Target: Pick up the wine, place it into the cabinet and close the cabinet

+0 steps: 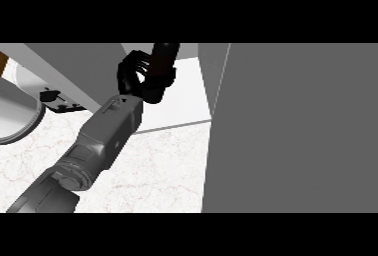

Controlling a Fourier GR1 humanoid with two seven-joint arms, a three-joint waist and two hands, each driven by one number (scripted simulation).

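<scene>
Head view: a single grey forearm comes in from the lower left and runs up toward the far middle. Which arm it is cannot be settled from this view alone; coming in at the left, it is probably the left. Its hand [140,75] has black fingers curled round the wine [164,59], a dark bottle held roughly upright with its neck leaning a little to the right. The grasp sits low on the bottle, probably so the neck leads into the opening.

The bottle hangs over the pale shelf floor [181,95] of the cabinet, between the grey side panel [81,70] on the left and the broad grey cabinet door [295,130] on the right. That door stands swung open toward the near side, hiding much of the right half of the counter [155,170]. The wine looks carried inside but not yet set down, and the door remains to be shut.

At the far left edge a round pale object [15,117] sits on the counter, well apart.
</scene>
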